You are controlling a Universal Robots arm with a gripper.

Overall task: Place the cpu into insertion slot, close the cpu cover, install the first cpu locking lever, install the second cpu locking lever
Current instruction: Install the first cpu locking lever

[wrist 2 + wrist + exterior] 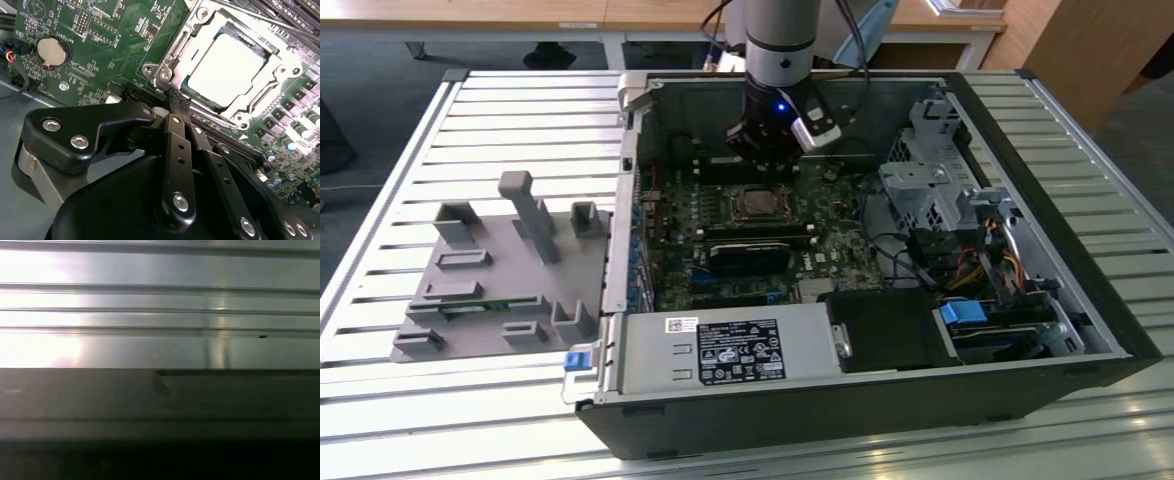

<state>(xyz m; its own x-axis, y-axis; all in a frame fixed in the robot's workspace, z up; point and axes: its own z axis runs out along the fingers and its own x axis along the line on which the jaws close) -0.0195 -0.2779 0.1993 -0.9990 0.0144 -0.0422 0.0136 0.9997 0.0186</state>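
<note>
The cpu (pixel 227 67), with its silver-grey top, lies flat in the insertion slot (pixel 735 203) on the green board. The cpu cover (pixel 191 40), a silver metal frame, lies down around the chip, which shows through its window. In the second wrist view my gripper (pixel 174 97) is shut, its two black fingers (pixel 177 150) pressed together. Their tips sit at the socket's corner beside a screw post (pixel 164 75), and nothing shows between them. In the exterior view the gripper (pixel 765 160) hangs just behind the socket inside the open case.
A coin battery (pixel 51 51) and a long black card slot (pixel 220 140) lie close to the fingers. Memory sticks (pixel 747 240), a drive cage (pixel 927 190) and a labelled power-supply box (pixel 720 350) crowd the case. A grey fixture (pixel 494 270) rests on the slatted table. The first wrist view faces a metal wall (pixel 160 300).
</note>
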